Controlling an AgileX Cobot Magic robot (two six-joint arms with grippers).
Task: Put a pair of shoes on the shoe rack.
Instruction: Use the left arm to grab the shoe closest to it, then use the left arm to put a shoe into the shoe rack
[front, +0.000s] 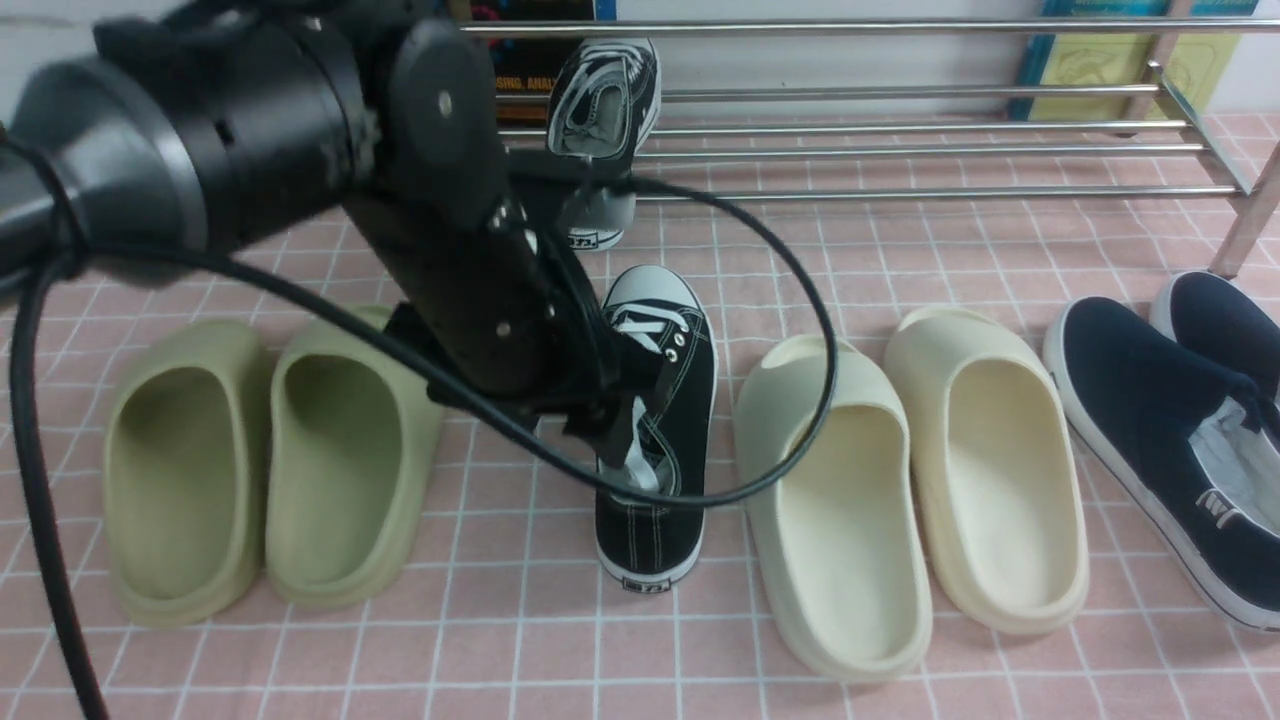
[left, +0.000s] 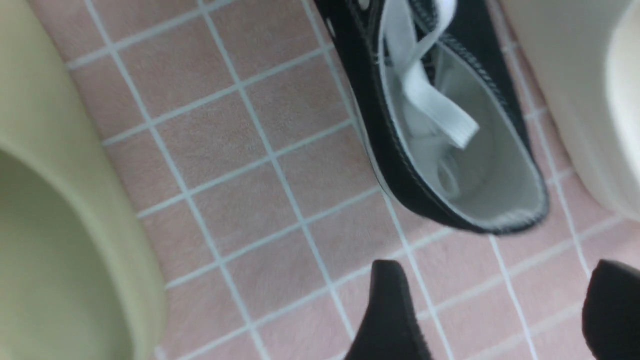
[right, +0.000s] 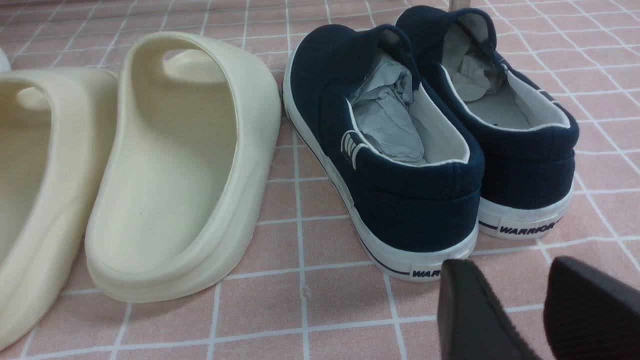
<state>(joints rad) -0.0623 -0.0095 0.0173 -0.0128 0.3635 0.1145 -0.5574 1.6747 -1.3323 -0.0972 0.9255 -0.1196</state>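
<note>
Shoe rack (front: 900, 152) runs across the far side. One black sneaker (front: 603, 100) is already propped on its rails, heel end down at the lowest rail. The other sneaker (front: 680, 400) sits on the pink gridded surface between the olive slides (front: 270, 460) and the cream slides (front: 900, 480). Its long axis points straight at the rack, toe cap far, heel toward the robot. Left arm (front: 440, 200) is the nearer one, hanging right over that sneaker. Right jaws are parted and empty, down by the navy slip-ons (right: 425, 165), well apart from it. Left jaws are spread wide with nothing in them. In the left wrist view the heel collar sits just beyond the fingertips (left: 390, 305), in line with the gap but not inside it. My read: advance along the shoe's axis to straddle the heel wall.
</note>
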